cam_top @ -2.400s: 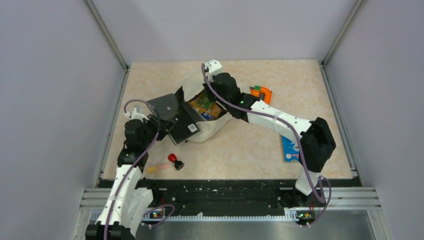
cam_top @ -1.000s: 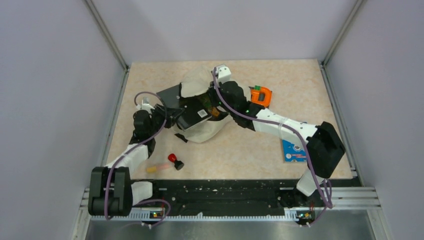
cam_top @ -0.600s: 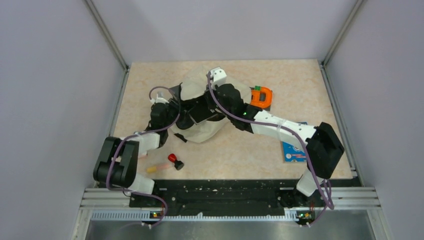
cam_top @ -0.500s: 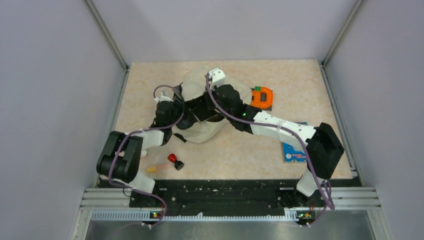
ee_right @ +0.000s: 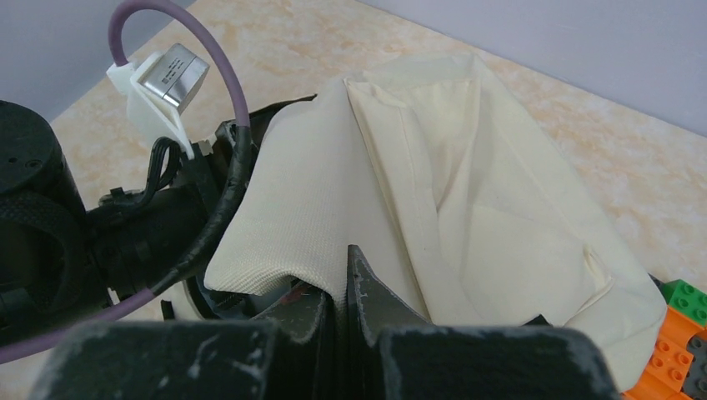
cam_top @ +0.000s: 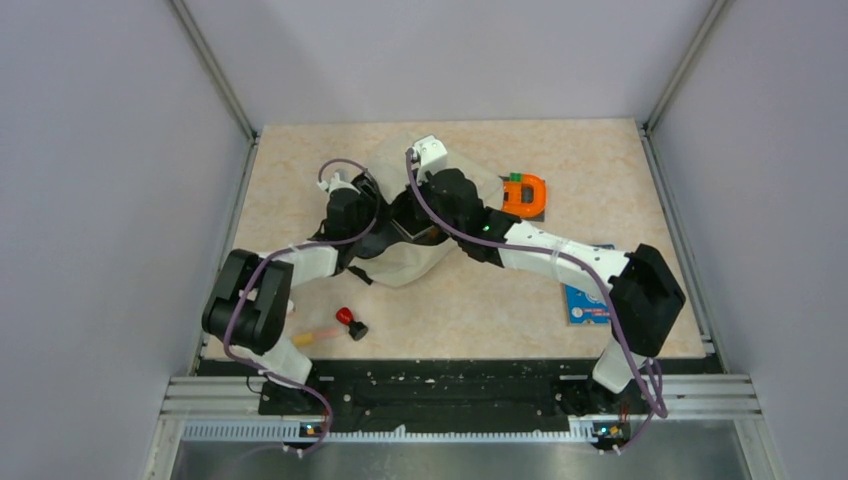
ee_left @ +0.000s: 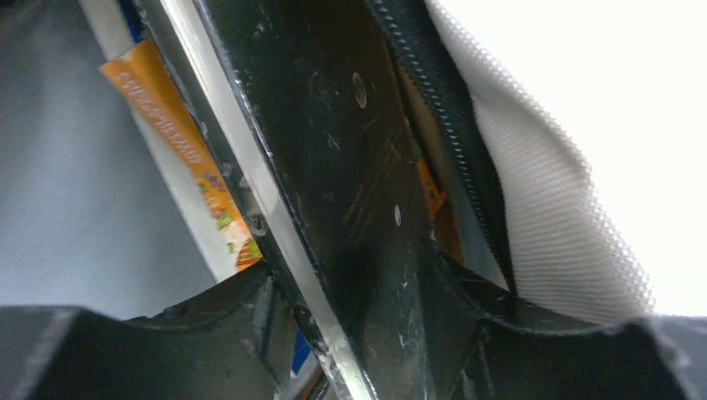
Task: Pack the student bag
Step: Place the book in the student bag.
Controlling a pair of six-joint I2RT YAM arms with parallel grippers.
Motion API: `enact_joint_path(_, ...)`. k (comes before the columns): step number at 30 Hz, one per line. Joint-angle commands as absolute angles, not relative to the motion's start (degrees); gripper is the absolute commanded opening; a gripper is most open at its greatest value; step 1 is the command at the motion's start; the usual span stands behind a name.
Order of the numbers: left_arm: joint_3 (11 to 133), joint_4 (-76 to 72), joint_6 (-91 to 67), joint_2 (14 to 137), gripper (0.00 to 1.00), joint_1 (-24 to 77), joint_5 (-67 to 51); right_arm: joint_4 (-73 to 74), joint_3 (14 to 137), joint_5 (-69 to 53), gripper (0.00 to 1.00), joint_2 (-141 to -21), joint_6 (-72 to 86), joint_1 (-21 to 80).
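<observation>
1. Right pincer [ee_right: 343, 293]: nipped fully shut on a fold of bag [ee_right: 433, 192] cloth. Rest of bag spread ahead of it and to both sides.
2. Left pincer [ee_left: 367, 333]: opening round a black slab [ee_left: 350, 208], tips pushed into bag mouth. Zipper [ee_left: 450, 142] and cream cloth just right of slab. Book [ee_left: 171, 125] with orange spine just left.
3. From above: pincers close together over bag top, bulk of bag beneath and nearward of both.
4. Orange block [cam_top: 523, 193]: off right pincer's right side, near bag.
</observation>
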State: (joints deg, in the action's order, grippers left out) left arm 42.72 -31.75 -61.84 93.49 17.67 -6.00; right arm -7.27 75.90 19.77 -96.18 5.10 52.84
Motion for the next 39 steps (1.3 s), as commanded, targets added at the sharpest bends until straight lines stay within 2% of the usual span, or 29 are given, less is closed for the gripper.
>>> enact_joint_path(1,43.25,-28.78,-54.56,87.84,0.6,17.4,-3.26,-11.79,78.36,20.44,0.0,-93.79,4.89,53.99)
enact_joint_path(6,42.72,-23.36,-52.33,86.11,0.65,17.4,-5.21,-12.04,77.4,20.5,0.0,-93.17,5.29,53.97)
enact_joint_path(11,38.76,-22.89,-53.17,83.5,0.65,17.49,-3.02,-11.89,77.16,20.29,0.0,-93.02,5.4,54.01)
enact_joint_path(16,38.34,-23.76,-53.26,84.73,0.5,17.65,-4.24,-12.13,76.86,19.86,0.0,-93.13,5.65,53.98)
enact_joint_path(25,42.24,-28.97,-53.28,90.28,0.37,19.05,-7.54,-11.74,76.43,20.86,0.0,-93.61,4.99,53.96)
enact_joint_path(31,47.57,-31.59,-51.87,95.49,0.37,20.75,-7.73,-11.02,76.38,21.33,0.0,-93.93,4.88,53.98)
enact_joint_path(36,47.29,-33.64,-50.83,95.73,0.37,21.11,-6.08,-9.14,77.32,21.99,0.0,-94.52,4.84,53.77)
enact_joint_path(39,45.59,-32.99,-48.91,93.14,0.44,21.14,-5.26,-6.47,79.17,22.08,0.0,-95.64,5.43,52.66)
